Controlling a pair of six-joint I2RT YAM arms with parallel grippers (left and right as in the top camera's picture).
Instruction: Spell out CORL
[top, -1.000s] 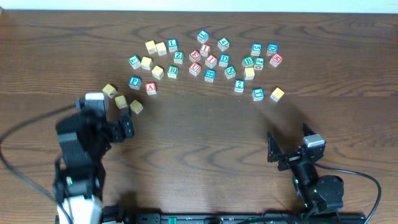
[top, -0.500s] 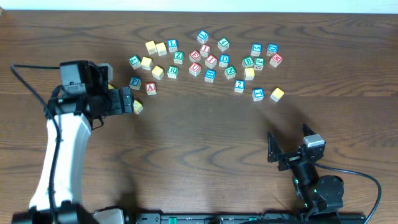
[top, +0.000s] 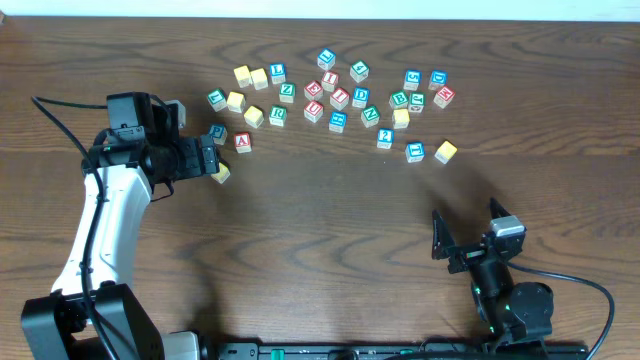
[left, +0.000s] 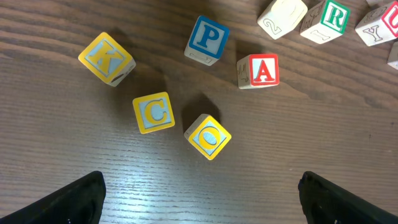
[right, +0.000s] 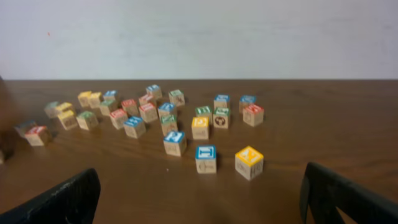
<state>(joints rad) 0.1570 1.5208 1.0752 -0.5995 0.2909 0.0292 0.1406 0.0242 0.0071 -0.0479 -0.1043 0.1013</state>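
In the left wrist view, yellow blocks C (left: 153, 112) and O (left: 208, 136) lie side by side on the wood, with a green R (left: 328, 18) at the top right. My left gripper (left: 202, 205) is open and empty, its fingers just on the near side of C and O. In the overhead view my left gripper (top: 205, 160) covers the C. The O (top: 221, 174) shows beside it, and the R (top: 277, 115) and a blue L (top: 277, 72) lie in the block cluster. My right gripper (top: 470, 235) is open and empty, resting near the front right.
A yellow K (left: 106, 58), blue P (left: 206, 39) and red A (left: 258, 70) lie close to C and O. Several more letter blocks spread across the far middle of the table (top: 330, 230). A blue block (right: 206, 158) and a yellow one (right: 249, 162) lie nearest my right gripper.
My left arm has swung away from the near left toward the blocks and now hovers over the yellow blocks at the cluster's left end. The right arm has not moved.
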